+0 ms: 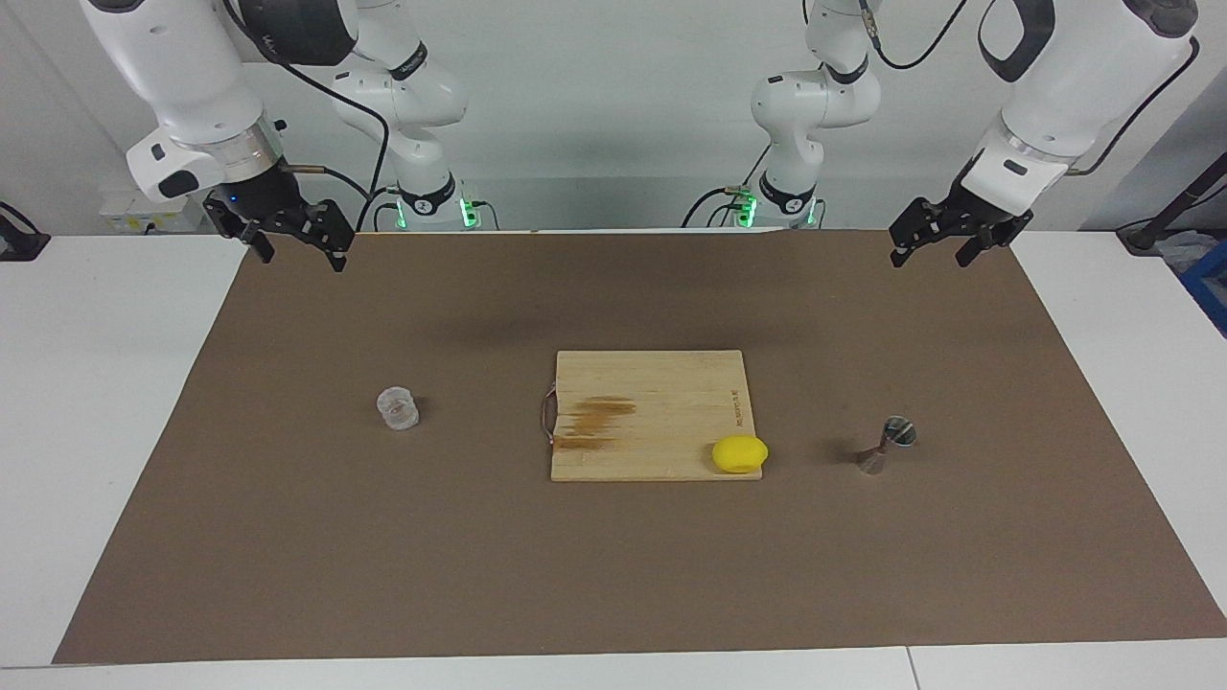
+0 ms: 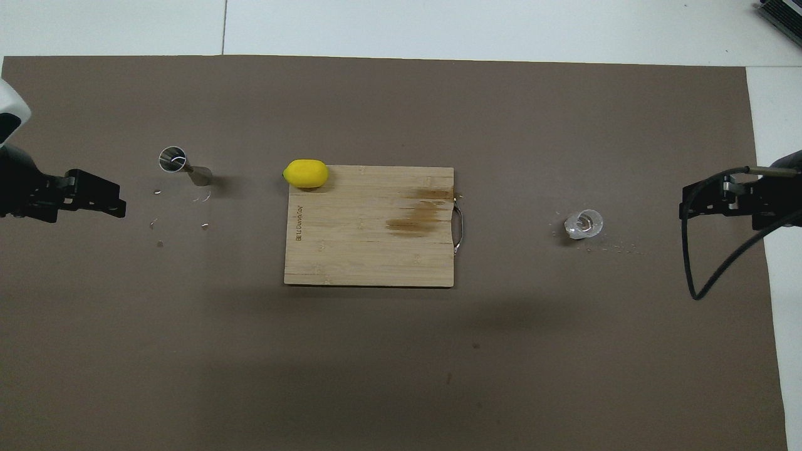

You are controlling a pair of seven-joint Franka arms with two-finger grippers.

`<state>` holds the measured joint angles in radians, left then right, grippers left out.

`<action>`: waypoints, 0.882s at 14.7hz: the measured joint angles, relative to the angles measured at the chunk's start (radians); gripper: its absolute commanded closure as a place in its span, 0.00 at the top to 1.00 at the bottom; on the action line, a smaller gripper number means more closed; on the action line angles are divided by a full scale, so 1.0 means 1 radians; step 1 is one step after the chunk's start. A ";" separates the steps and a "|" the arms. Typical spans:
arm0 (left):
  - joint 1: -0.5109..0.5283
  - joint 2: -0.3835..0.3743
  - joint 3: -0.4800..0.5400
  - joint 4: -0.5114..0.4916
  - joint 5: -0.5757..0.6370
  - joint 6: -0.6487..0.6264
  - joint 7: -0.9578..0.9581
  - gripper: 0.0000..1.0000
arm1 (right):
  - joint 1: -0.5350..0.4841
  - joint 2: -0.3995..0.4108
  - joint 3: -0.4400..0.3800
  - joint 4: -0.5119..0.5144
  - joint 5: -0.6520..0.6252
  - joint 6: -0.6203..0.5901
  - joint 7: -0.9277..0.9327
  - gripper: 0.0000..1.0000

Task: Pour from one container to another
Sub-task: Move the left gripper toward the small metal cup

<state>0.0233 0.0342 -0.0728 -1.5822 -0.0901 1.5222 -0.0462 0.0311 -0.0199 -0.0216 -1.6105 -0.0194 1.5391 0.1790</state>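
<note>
While upright, textured clear glass tumbler [image 1: 397, 408], contents perhaps water.

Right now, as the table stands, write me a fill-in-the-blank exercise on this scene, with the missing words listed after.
1. The lemon sits on a corner of the wooden ____.
2. The glass tumbler stands toward the ____ arm's end of the table.
3. The metal jigger stands on the brown ____, beside the cutting board.
4. Neither end effector holds anything; both are ____.

Missing words: cutting board; right; mat; open
</note>
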 measured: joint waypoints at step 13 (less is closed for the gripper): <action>0.026 0.287 0.301 -0.036 -0.406 0.040 -0.138 1.00 | 0.000 0.000 0.000 0.000 0.000 0.000 0.000 1.00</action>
<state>0.0494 0.3214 0.2279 -1.6179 -0.4960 1.5627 -0.1843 0.0311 -0.0200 -0.0216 -1.6105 -0.0194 1.5391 0.1790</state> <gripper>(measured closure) 0.000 0.000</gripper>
